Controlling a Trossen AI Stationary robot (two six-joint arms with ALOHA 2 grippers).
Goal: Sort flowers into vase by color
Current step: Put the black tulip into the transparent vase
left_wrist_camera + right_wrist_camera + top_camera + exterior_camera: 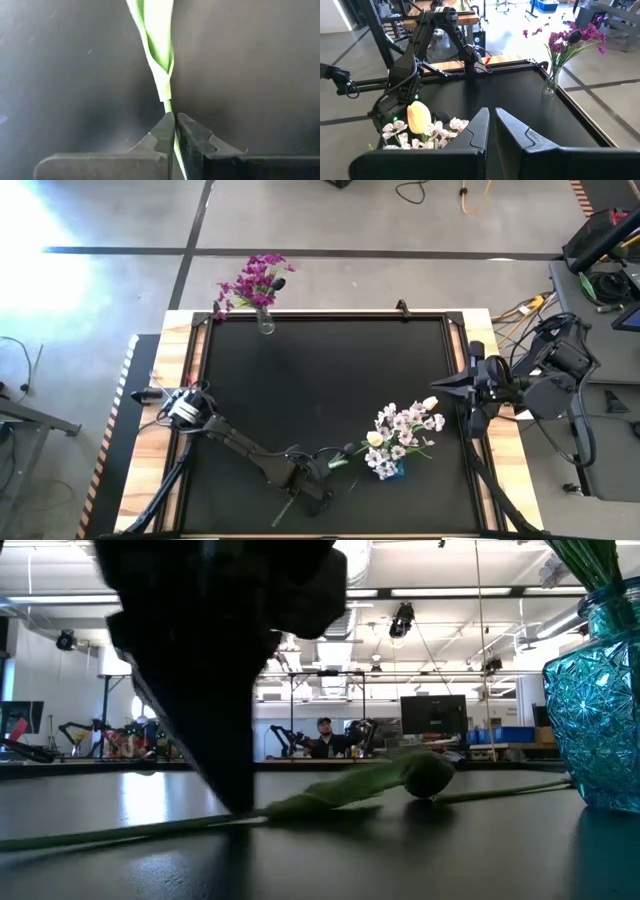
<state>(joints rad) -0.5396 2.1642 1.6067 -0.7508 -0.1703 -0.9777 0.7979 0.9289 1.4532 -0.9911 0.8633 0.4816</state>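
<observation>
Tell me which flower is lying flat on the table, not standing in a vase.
The dark-budded flower near the front edge: it lies on the mat with its stem pinched by the left gripper. The magenta flowers and the white flowers stand in vases.

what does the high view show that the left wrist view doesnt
Only the high view shows the clear vase of magenta flowers at the mat's far edge, the teal vase of white flowers, and the waiting right gripper. Only the left wrist view shows the left gripper's jaws shut on the stem. Both show that green stem on the black mat.
</observation>
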